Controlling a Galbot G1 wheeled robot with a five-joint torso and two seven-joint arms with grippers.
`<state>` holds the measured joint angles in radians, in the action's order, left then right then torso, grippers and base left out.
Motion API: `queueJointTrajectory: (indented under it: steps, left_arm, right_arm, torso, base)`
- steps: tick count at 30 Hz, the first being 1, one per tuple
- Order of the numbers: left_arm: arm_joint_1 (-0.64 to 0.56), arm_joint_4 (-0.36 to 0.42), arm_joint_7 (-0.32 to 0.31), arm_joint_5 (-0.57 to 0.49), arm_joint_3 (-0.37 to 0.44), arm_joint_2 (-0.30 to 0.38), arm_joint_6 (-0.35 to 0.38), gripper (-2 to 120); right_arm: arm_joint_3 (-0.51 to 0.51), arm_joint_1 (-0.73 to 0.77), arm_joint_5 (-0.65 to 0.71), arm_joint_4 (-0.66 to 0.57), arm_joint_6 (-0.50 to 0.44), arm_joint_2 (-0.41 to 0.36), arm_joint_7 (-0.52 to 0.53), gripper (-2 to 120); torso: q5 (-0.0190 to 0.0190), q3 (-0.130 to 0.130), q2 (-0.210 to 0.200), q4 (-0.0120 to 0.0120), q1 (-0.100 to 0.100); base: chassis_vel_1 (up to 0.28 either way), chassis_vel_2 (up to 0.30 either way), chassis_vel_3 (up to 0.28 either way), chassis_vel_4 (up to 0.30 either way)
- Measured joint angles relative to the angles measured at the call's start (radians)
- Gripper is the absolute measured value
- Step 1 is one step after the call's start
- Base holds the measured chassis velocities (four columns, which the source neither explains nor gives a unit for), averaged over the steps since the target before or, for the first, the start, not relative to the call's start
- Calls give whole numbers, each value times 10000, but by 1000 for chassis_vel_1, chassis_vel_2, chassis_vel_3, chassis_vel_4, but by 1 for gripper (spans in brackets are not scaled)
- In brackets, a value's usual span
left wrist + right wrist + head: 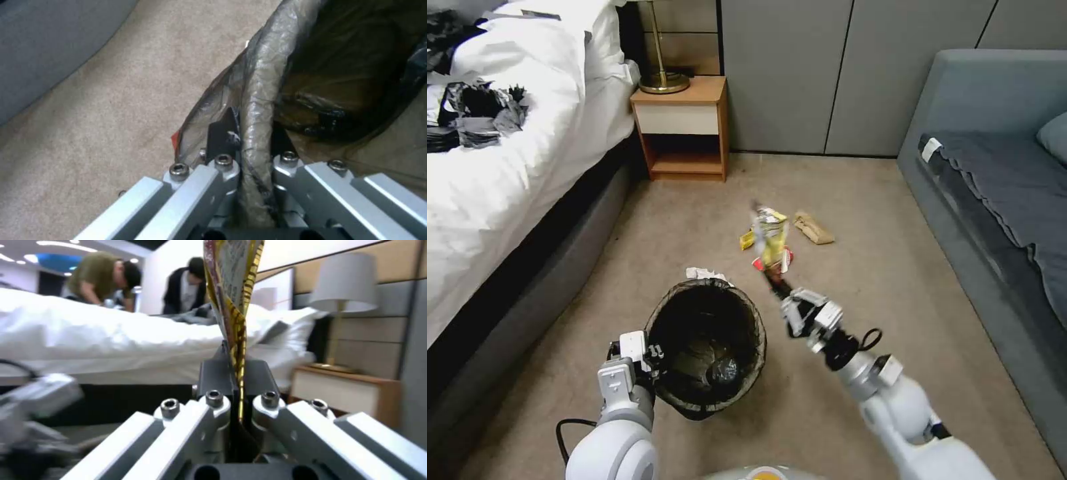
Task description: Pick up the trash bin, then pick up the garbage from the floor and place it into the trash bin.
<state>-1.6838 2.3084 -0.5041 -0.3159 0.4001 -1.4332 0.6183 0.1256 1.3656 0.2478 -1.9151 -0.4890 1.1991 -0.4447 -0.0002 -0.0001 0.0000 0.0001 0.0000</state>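
The trash bin (pixel 707 347), lined with a dark bag, hangs just above the carpet, with my left gripper (pixel 652 353) shut on its near-left rim. In the left wrist view, the bag-covered rim (pixel 260 100) is pinched in that gripper (pixel 253 146). My right gripper (pixel 775 280) is raised beyond the bin's right side, shut on a yellow snack wrapper (pixel 772 235) that stands up from its fingers. The same wrapper (pixel 231 290) rises out of the shut gripper (pixel 236 373). On the floor lie a brown paper bag (pixel 814 228), a red-and-white cup (pixel 786 261) and a white tissue (pixel 707 273).
A bed with white bedding (pixel 507 167) runs along the left. A wooden nightstand (pixel 684 127) with a lamp stands at the back. A grey sofa (pixel 994 187) lines the right. Open carpet lies between them. Something shiny (pixel 724 370) lies in the bin's bottom.
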Motion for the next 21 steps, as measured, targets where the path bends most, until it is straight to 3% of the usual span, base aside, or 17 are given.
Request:
queueJointTrajectory:
  steps: [2,9,21]
  left_arm:
    - [-35,3,7,37,-37,-23,-9,0]
    - [-142,124,22,97,-54,-40,-35,0]
    - [-202,232,36,145,-53,-73,-50,0]
  right_arm:
    - [-666,11,-450,104,41,-33,178,0]
    - [-1492,-224,-1010,970,50,204,324,0]
    - [-1371,-536,-1169,2493,-107,462,511,0]
  torso:
    - [2,0,0,0,0]
    - [2,1,0,-1,0]
    - [1,1,0,-1,0]
  base:
    - [0,0,0,0]
    - [0,0,0,0]
    - [0,0,0,0]
